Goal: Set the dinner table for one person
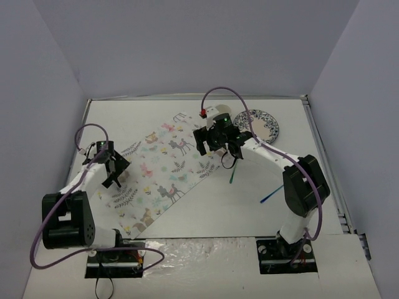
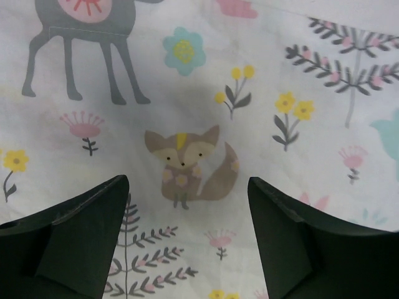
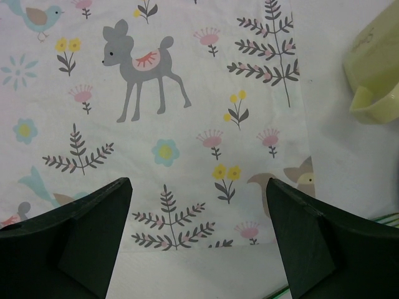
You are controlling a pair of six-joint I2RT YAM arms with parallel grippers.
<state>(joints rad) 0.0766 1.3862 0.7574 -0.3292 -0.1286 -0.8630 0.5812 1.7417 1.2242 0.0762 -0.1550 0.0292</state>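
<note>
1. While both arms are reaching out over it, the large matte white rectangular dinner table [image 1: 243, 215] is lying flat beneath everything, with a floral animal-print cloth placemat [image 1: 165, 168] lying diagonally across its left and middle.
2. The left gripper [image 2: 187, 182] is hovering over the placemat's left edge, fingers apart and holding nothing.
3. The right gripper [image 3: 198, 184] is hanging over the placemat's far right end, jaws wide and empty.
4. A round blue-patterned plate [image 1: 269, 129] is sitting at the far right, and a pale yellow cup [image 3: 377, 68] is standing just off the placemat's edge.
5. A thin green stick [image 1: 233, 174] and a thin blue stick [image 1: 270, 198] are lying on bare tabletop.
</note>
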